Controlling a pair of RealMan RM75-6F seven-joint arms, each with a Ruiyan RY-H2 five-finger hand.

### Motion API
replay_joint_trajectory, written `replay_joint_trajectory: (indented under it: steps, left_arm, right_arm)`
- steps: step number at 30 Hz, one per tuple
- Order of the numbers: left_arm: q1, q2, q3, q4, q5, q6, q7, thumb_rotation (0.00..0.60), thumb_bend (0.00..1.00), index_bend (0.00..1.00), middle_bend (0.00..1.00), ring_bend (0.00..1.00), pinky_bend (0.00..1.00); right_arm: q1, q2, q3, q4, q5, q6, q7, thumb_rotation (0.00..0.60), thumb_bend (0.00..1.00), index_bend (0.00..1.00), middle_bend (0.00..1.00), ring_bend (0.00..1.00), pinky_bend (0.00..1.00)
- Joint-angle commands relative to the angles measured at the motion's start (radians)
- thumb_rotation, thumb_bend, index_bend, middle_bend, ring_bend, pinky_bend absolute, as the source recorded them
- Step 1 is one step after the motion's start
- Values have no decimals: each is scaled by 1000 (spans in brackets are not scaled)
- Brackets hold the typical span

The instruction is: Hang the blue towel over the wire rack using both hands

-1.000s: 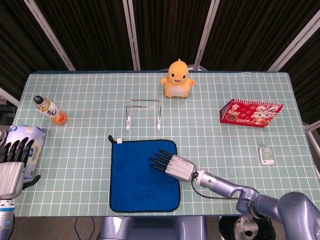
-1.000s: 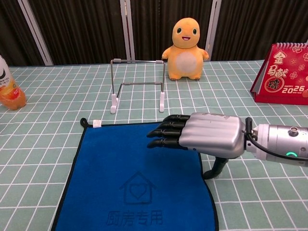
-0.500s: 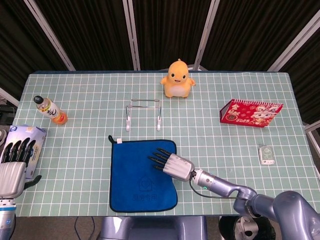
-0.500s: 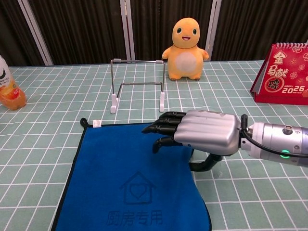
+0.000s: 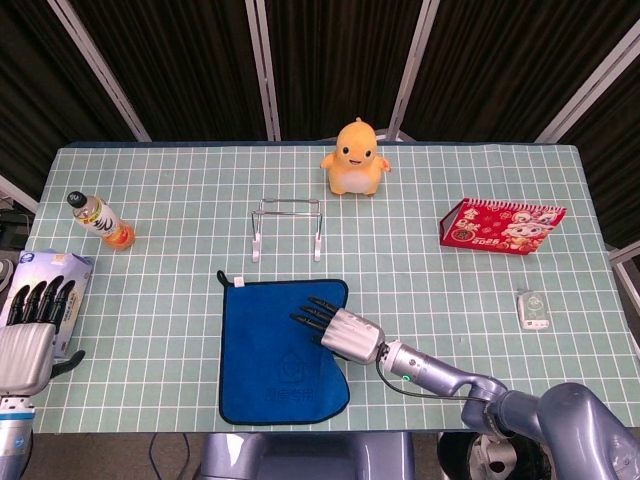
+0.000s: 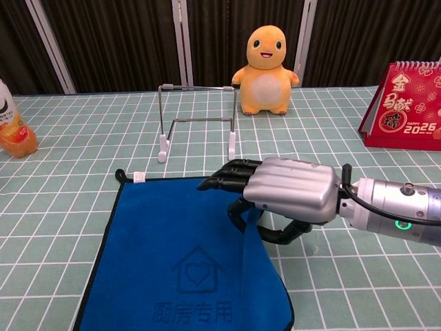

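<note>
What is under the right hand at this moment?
Under the right hand lies the right edge of the blue towel, bunched between its fingers. The table beneath is covered there.

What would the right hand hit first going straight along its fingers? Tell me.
Likely nothing soon: the right hand, gripping the blue cloth towel, points left across it; the thin wire rack lies farther back. Depth is uncertain.

Towel (image 5: 275,350) before wire rack (image 5: 287,228); plush (image 5: 354,158) behind.

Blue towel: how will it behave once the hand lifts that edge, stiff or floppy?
Likely floppy: the blue towel already folds up at its right edge where the right hand grips it. Probably light, and may drag across the table rather than lift flat.
</note>
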Motion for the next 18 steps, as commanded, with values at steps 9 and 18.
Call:
replay_joint_trajectory:
  steps: [9, 18]
  left_arm:
    - [-158, -44, 4, 153, 112, -179, -62, 600, 0, 112, 0, 0, 0]
    - [-348, -190, 65, 466, 361, -245, -341, 600, 0, 349, 0, 0, 0]
  right_arm:
    - [8, 3, -9, -14, 9, 9, -12, 600, 555, 615, 44, 0, 0]
    - [16, 13, -4, -53, 32, -9, -33, 600, 555, 615, 44, 0, 0]
